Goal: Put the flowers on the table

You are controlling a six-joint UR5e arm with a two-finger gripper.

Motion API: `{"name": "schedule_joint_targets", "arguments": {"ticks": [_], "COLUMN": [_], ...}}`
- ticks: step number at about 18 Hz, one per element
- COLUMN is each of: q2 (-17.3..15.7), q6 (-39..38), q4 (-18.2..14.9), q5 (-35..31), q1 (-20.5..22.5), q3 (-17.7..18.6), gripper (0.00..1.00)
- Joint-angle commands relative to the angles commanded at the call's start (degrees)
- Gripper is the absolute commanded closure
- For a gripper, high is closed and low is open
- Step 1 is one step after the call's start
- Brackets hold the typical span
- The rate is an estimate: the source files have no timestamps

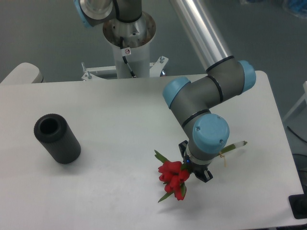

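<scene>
The flowers [173, 178] lie low over the white table [120, 120], right of centre near the front. Their red blooms point toward the front left, and the pale stem end [233, 146] sticks out to the right behind the wrist. My gripper [194, 168] sits straight over the middle of the stems, with the blue wrist cap hiding most of it. Only dark finger parts [203, 176] show beside the blooms. The jaws still clamp the stems.
A black cylinder [56, 138] stands upright on the left side of the table, its open end facing up. The arm's base column [128, 43] rises behind the table's far edge. The table's right edge runs some way from the wrist.
</scene>
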State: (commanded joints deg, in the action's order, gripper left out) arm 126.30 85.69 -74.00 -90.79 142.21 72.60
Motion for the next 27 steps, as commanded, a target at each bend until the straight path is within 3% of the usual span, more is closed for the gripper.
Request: {"name": "schedule_joint_targets", "arguments": {"ticks": [10, 17, 24, 27], "q2": [-0.6, -2.1, -2.2, -2.6], "q6": [-1.1, -2.3, -3.1, -6.7], "q4": [-0.4, -0.4, -0.4, -0.4], "q5": [0.3, 0.5, 0.5, 0.4], "q1": [-0.1, -0.3, -0.7, -1.8], "q3": [1.0, 3.9, 3.9, 4.8], "gripper": [0.90, 0.90, 0.91, 0.91]}}
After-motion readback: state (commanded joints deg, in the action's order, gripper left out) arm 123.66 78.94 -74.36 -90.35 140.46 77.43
